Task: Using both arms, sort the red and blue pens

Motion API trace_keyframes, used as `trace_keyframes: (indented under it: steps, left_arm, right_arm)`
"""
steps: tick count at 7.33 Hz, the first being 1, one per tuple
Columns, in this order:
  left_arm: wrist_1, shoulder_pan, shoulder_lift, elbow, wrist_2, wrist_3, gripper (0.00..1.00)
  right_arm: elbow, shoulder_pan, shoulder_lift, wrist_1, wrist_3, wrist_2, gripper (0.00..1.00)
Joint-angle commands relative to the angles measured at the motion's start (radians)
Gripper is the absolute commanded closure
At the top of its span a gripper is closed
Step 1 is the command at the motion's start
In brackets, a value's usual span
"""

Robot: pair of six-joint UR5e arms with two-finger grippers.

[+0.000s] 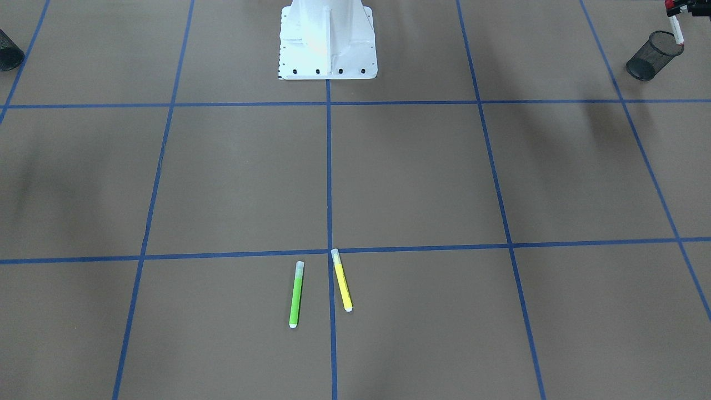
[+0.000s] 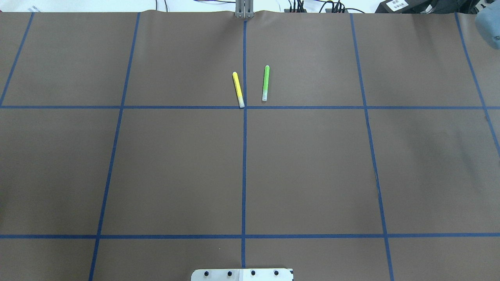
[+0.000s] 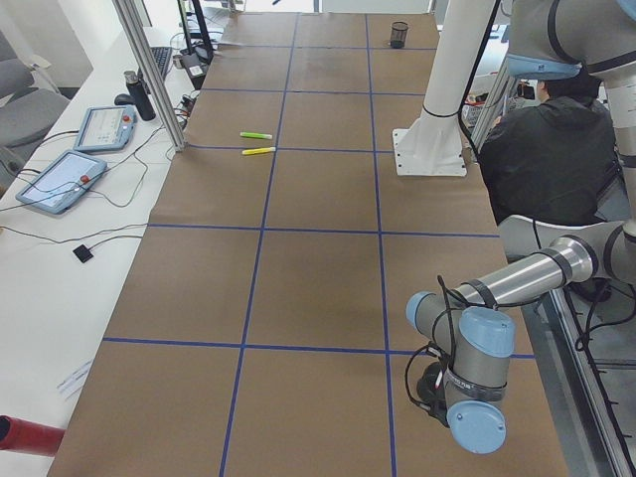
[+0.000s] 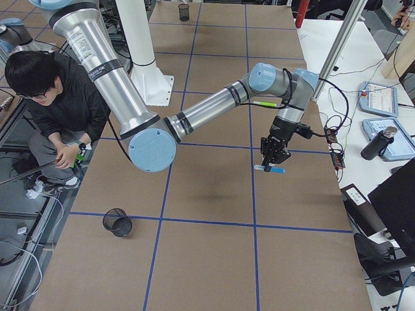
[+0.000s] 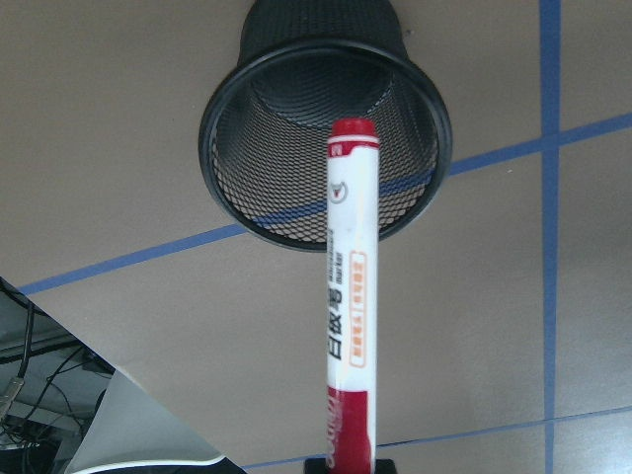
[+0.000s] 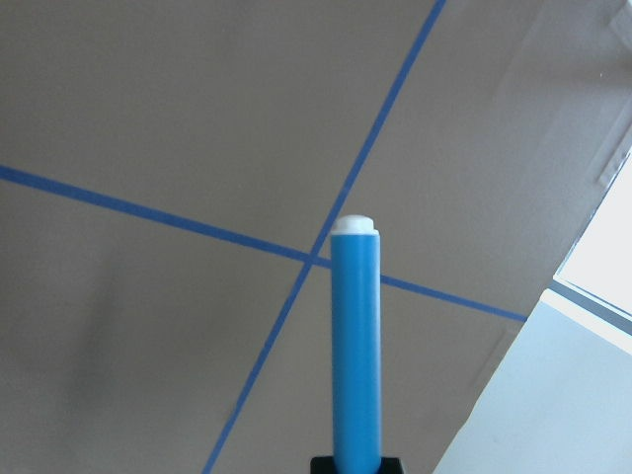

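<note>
My left gripper [image 1: 675,8] is shut on the red pen [image 1: 677,30], a white barrel with red ends, which hangs tip-down just above the rim of a black mesh cup [image 1: 653,54]. The left wrist view shows the red pen [image 5: 351,296] with its far end over the open mouth of that mesh cup [image 5: 296,118]. Near the table's far long edge my right gripper [image 4: 271,159] is shut on the blue pen [image 4: 270,170], held level well above the table. In the right wrist view the blue pen [image 6: 355,355] sticks out over a crossing of blue tape lines.
A green marker [image 1: 296,294] and a yellow marker [image 1: 341,280] lie side by side by the centre line. A second mesh cup [image 4: 117,222] stands at the right arm's end of the table. The white robot base [image 1: 326,39] rises mid-table. A person [image 4: 45,97] crouches beside the table.
</note>
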State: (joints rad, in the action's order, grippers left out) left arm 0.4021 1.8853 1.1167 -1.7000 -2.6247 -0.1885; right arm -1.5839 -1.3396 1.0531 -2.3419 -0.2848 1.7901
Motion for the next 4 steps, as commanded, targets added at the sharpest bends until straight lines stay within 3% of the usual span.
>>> trace_keyframes:
  steps: [1, 4]
  left_arm:
    - [-0.002, 0.0, 0.0, 0.003, -0.003, -0.005, 0.0]
    - [0.001, 0.0, 0.023, -0.013, -0.003, -0.005, 0.0]
  right_arm:
    - [-0.002, -0.036, 0.028, -0.004, -0.034, -0.001, 1.0]
    - [-0.046, -0.09, 0.132, -0.029, -0.106, 0.014, 1.0]
